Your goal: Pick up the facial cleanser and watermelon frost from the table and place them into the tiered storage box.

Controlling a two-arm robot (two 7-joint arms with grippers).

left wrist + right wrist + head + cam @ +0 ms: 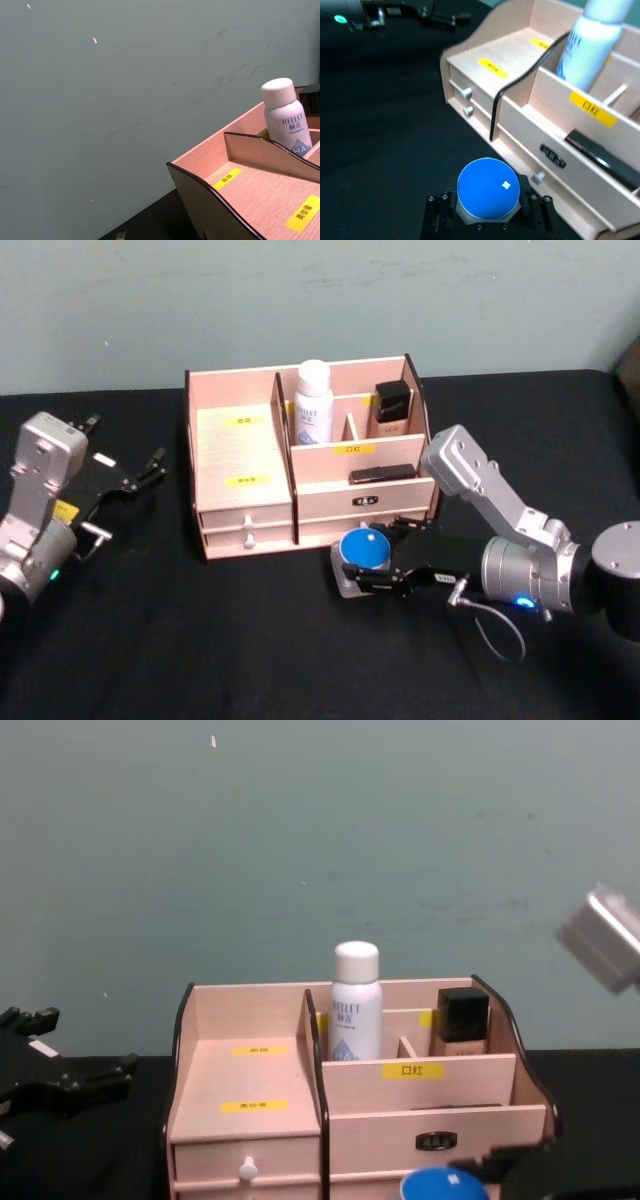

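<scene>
The facial cleanser [314, 403], a tall white bottle, stands upright in a back compartment of the tiered storage box [245, 455]; the left wrist view also has the cleanser [287, 120] in the box [240, 197]. The watermelon frost [361, 548], a squat jar with a blue lid, is just in front of the box's right drawer. My right gripper [384, 556] is shut on it, one finger on each side. In the right wrist view the jar [488, 189] fills the gap of the gripper [489, 216]. My left gripper [125, 452] is open and parked at the left.
A small black-capped beige bottle [392, 410] stands in the box's back right compartment, and a flat black item [383, 475] lies in the front tray. The table is covered in black cloth [200, 640], with a green wall behind.
</scene>
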